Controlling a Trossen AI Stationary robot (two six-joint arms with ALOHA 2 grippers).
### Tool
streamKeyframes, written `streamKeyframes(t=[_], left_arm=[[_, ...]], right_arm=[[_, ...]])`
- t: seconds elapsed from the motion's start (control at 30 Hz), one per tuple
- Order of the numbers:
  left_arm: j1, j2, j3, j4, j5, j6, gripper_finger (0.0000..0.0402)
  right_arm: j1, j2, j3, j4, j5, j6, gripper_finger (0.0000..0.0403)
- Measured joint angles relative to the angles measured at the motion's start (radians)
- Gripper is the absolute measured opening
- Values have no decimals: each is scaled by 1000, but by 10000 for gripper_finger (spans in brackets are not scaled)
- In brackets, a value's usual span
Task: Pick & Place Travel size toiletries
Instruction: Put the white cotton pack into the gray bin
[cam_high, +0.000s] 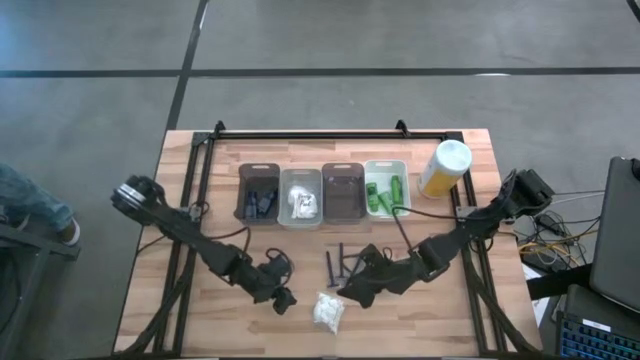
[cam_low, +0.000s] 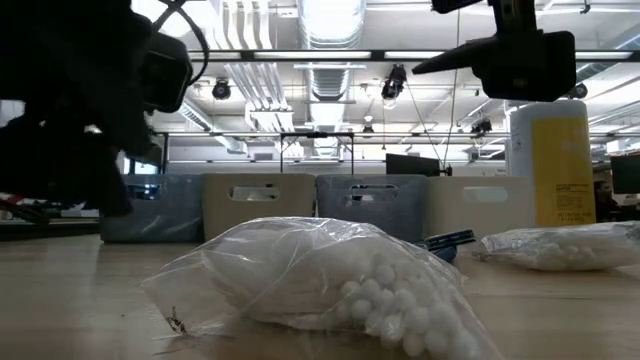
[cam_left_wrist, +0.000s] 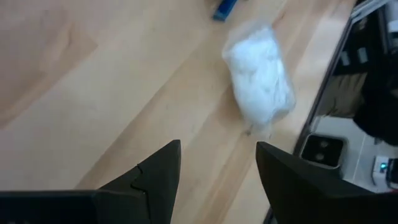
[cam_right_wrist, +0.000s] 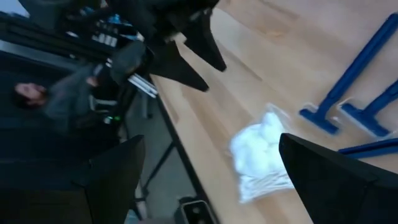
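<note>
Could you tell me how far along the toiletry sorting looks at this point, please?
Partly done: green bottles lie in the right bin, and a white packet in another bin. In hand: nothing; the left hand and right hand are open beside the loose packet. Left: that packet and the razors.

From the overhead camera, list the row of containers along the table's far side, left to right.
Dark bin holding blue bottles → pale bin holding white packets → dark brown bin → white bin holding green bottles → yellow canister with white lid.
</note>
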Motion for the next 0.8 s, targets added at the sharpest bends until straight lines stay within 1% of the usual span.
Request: streamKeyframes(t=[0.1,0.3,0.4,0.5,0.57,0.8], left_arm=[[-16,6,0,1,-5,16,213],[-18,2,0,-11,-66,29,213],[-18,4,0,-13,-68,40,213],[-18,4,0,-19,-68,97,213],[-18,4,0,-20,-68,139,213],[-27,4,0,-20,-42,196,213]], right_arm=[[0,0,-11,37,0,7,364],[-1,0,7,53,10,-15,364],[0,0,23,54,100,-15,364],[-1,0,40,54,223,20,364],[-2,0,53,55,271,41,364],[21,0,103,56,259,84,364]])
